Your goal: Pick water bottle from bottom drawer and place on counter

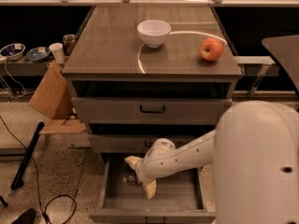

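The bottom drawer stands pulled open below the two shallower grey drawers. The water bottle lies on its side at the left of the drawer floor, mostly hidden by my arm. My gripper is down inside the drawer right beside the bottle, its two pale yellow fingers spread apart, one behind and one in front of the bottle's right end. I cannot tell if they touch it. The counter is the glossy cabinet top above.
A white bowl and a red apple sit on the counter. My white arm fills the lower right. A cardboard box, a black pole and a floor cable lie to the left.
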`<act>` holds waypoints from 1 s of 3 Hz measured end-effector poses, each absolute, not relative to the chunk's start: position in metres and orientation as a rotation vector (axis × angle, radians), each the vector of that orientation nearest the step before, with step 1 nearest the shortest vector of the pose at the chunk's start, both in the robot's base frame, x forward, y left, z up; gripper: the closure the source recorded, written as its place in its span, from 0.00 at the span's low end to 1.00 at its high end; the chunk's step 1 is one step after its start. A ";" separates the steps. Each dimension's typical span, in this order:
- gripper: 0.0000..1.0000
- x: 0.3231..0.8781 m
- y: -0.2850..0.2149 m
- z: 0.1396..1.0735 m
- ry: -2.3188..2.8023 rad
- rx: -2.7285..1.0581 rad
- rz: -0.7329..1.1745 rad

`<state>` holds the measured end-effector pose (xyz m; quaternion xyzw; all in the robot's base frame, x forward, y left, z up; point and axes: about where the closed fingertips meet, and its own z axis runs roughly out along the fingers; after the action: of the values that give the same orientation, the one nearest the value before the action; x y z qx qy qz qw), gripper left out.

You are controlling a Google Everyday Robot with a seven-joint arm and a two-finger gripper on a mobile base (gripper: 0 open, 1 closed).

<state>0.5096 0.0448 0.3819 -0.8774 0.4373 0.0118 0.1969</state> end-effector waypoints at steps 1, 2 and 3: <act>0.00 0.519 0.056 0.329 1.243 -2.435 0.076; 0.00 0.523 0.057 0.323 1.253 -2.430 0.075; 0.00 0.541 0.055 0.298 1.290 -2.398 0.061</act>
<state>0.5415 0.0549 0.2981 -0.8613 0.4633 0.0218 0.2075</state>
